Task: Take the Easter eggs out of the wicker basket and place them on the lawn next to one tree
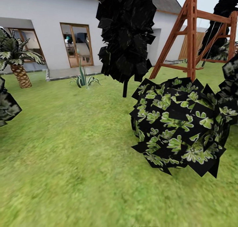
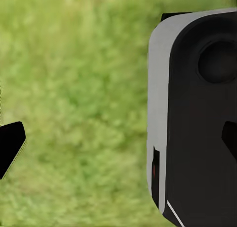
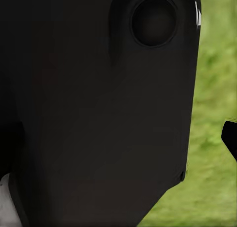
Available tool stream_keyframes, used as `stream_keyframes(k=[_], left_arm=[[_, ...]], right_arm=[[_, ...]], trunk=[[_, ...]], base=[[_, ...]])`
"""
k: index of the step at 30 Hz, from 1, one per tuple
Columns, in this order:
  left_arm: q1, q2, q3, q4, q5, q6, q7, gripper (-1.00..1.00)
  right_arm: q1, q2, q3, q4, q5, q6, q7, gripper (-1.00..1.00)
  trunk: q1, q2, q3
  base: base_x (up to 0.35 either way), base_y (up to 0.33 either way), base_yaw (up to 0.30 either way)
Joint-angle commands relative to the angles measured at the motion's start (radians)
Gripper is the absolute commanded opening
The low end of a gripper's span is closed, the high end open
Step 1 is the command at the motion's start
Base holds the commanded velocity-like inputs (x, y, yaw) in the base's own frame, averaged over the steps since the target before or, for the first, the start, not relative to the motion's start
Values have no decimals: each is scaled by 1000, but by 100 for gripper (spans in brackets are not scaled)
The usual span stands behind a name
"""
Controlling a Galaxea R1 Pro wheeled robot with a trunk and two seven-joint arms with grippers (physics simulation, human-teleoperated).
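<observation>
wide mottled green lawn [image 1: 66, 161]; white house with glass doors [image 1: 49, 29]; dark, almost black bushy tree [image 1: 125, 35]; round green-leaved shrub [image 1: 178, 124]; brown wooden swing frame [image 1: 191, 32]; small palm [image 1: 18, 65]. eggs, basket unseen. grippers' state: cannot tell.

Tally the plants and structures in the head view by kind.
Dark bushy trees: 2
Round leafy bushes: 1
Palms: 1
Spiky low plants: 1
Wooden swing frames: 1
Houses: 1
Total: 7, plus cut-off dark foliage at the left edge.
</observation>
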Motion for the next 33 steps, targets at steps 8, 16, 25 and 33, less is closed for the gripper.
stream_keyframes(k=[8,16,25,33], left_arm=[[0,0,0,1,-1,-3,1,100],[0,0,0,1,-1,-3,1,100],[0,0,0,1,-1,-3,1,100],[0,0,0,1,-1,-3,1,100]], right_arm=[[0,0,-2,-1,0,-2,1,100],[1,0,-2,-1,0,-2,1,100],[0,0,-1,-2,0,-2,1,100],[0,0,1,-2,0,-2,1,100]], trunk=[[0,0,-1],[0,0,-1],[0,0,-1],[0,0,-1]], base=[[0,0,-288],[0,0,-288],[0,0,-284],[-3,0,-127]])
